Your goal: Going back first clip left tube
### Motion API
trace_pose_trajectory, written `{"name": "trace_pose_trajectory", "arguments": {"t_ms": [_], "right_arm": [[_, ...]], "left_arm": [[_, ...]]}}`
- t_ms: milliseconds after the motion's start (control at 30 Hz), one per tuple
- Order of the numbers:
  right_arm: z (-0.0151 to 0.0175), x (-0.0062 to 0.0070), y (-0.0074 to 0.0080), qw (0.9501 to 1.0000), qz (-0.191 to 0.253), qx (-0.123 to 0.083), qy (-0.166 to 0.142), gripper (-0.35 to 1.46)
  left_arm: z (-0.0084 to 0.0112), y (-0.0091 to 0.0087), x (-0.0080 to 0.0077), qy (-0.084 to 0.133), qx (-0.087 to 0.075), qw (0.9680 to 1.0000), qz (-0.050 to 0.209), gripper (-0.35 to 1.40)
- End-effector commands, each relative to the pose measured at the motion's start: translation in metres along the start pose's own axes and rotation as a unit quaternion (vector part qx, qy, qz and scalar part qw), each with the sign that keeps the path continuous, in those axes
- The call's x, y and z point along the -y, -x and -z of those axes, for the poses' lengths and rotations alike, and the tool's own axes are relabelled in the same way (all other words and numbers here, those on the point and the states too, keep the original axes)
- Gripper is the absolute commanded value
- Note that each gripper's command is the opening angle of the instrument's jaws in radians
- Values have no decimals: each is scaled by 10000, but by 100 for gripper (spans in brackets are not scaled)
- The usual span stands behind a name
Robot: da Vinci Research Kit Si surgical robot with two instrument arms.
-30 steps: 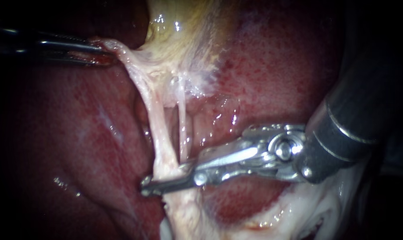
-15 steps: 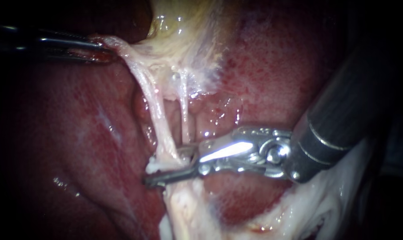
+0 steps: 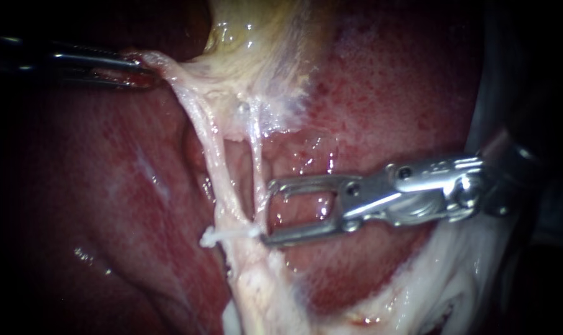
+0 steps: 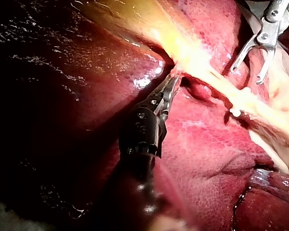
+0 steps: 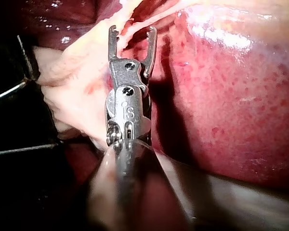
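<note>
The left tube [image 3: 216,161], a pale band, runs down from the gallbladder [image 3: 256,37] and carries a small white clip [image 3: 222,234] across it low down. Beside it hangs the thin right tube [image 3: 255,155]. My right instrument [image 3: 269,212] comes in from the right with its jaws open and nothing between them, their tips just right of the thin tube and the clip. The right wrist view shows the same gap at my right instrument [image 5: 131,32]. My left instrument [image 3: 138,68] is shut on pale tissue at the gallbladder's neck and holds it taut, as seen also at my left instrument [image 4: 171,83].
Red liver [image 3: 387,93] lies behind and around the tubes. Whitish fatty tissue [image 3: 430,285] spreads under my right instrument's shaft. In the left wrist view my right instrument [image 4: 253,57] stands open beyond the pale band, near the clip [image 4: 235,113].
My right instrument's jaws were round the left tube; they have opened and drawn back to the right, leaving the white clip on the tube. The left instrument has held still.
</note>
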Motion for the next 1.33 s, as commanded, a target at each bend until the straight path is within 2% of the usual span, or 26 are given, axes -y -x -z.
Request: {"name": "trace_pose_trajectory", "arguments": {"t_ms": [33,100,233,333,600,867,933,1333], "right_arm": [[10,1,-1,10000,78,-14,-6,50],[24,1,-2,9998,203,28,22,50],[51,0,-5,9985,443,311,107,49],[65,-2,-8,9977,454,475,171,48],[75,-5,-14,9975,365,484,359,50],[76,-4,-13,9975,370,485,356,50],[76,-4,-12,9975,371,485,354,50],[76,-1,-13,9975,371,485,355,50]], "left_arm": [[0,0,0,7,0,10000,-1,-35],[0,0,0,7,1,10000,-2,-35],[0,0,1,8,1,10000,-2,-35],[-1,1,2,5,0,10000,-4,-35],[-13,7,1,-35,-12,10000,-19,-35],[-56,32,7,24,39,9999,-98,-35],[-61,34,9,24,53,9999,-108,-35],[-62,35,9,41,57,9999,-112,-35]]}}
